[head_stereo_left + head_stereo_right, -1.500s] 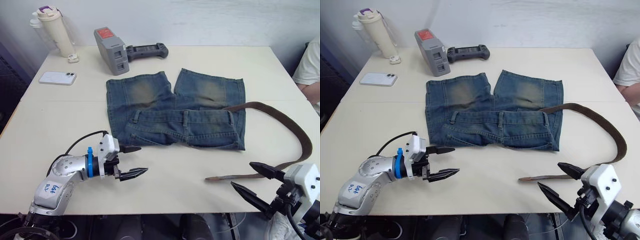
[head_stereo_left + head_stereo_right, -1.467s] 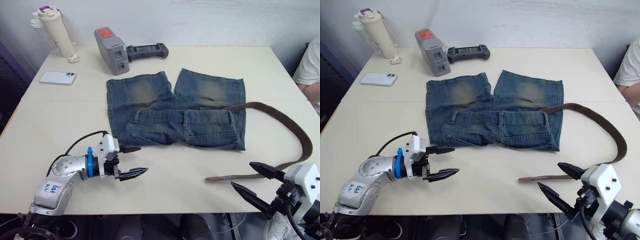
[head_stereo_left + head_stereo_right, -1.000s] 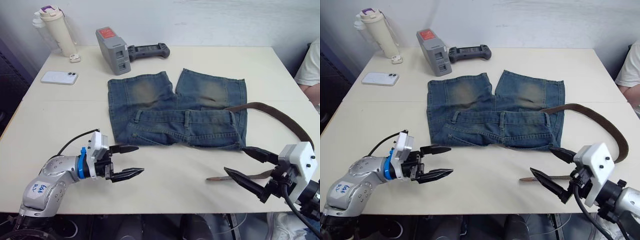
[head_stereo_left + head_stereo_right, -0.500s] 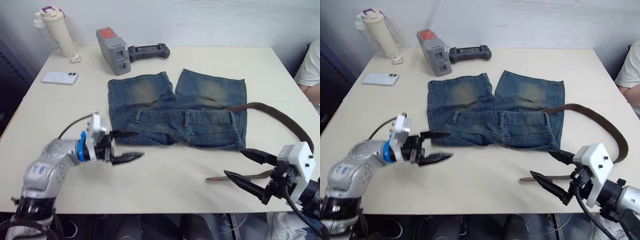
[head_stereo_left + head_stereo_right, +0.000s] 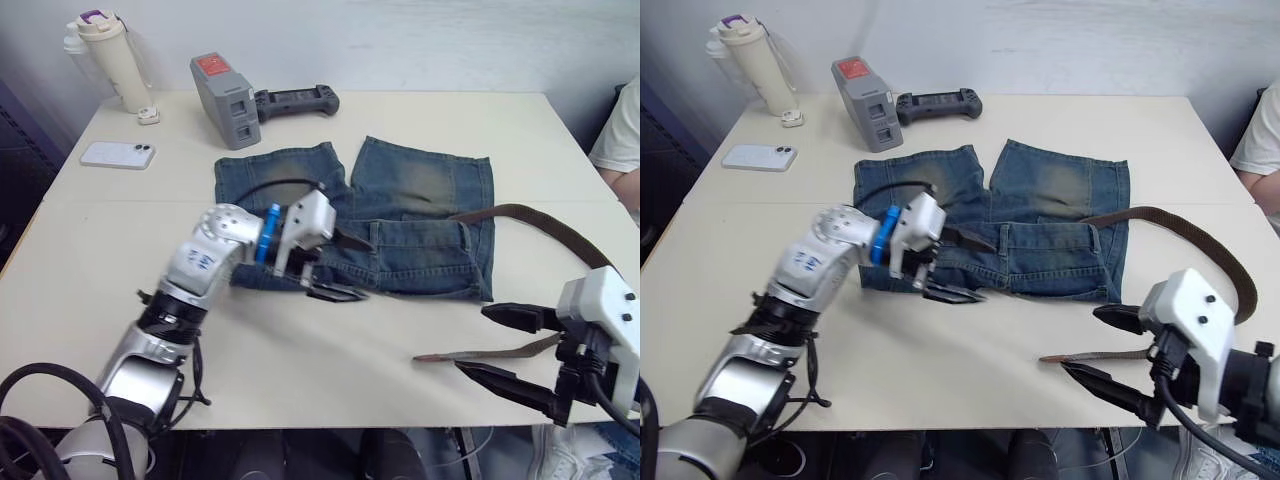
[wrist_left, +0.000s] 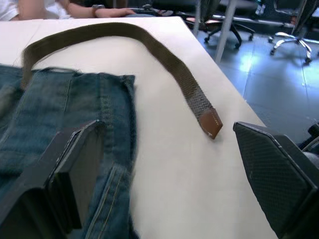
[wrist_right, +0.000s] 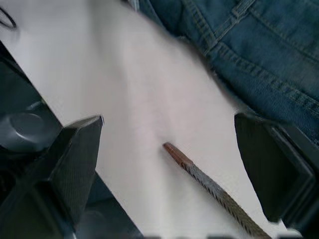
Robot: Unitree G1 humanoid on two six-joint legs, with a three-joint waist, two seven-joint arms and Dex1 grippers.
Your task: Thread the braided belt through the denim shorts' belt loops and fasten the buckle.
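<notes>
Your left claw [image 5: 345, 268] is spread wide and hangs over the waistband of the shorts [image 5: 400, 225], with one finger above the band and the other at its near edge; it holds nothing. Your left arm reaches far in from the near left side of the tabletop [image 5: 120, 240], with the elbow bent and the wrist turned toward the right edge. Your right claw [image 5: 515, 350] is also spread and empty, well above the near right corner, and its fingers stand on both sides of the belt tip [image 5: 432, 356] without touching it, as far as I can judge.

The shorts lie flat in the middle of the tabletop, legs toward the far edge and waistband toward you. The belt [image 5: 560, 235] starts at the right end of the waistband, bends out toward the right edge and comes back to the near edge, where its tan tip lies on bare surface. I cannot tell if the far end is already under a first loop, and I do not see the buckle.

You are near the beginning of the task, I think. The loops [image 5: 375, 235] along the middle and left of the waistband have no belt in them. You must first take the tip, pass it through each loop, then close the buckle.
</notes>
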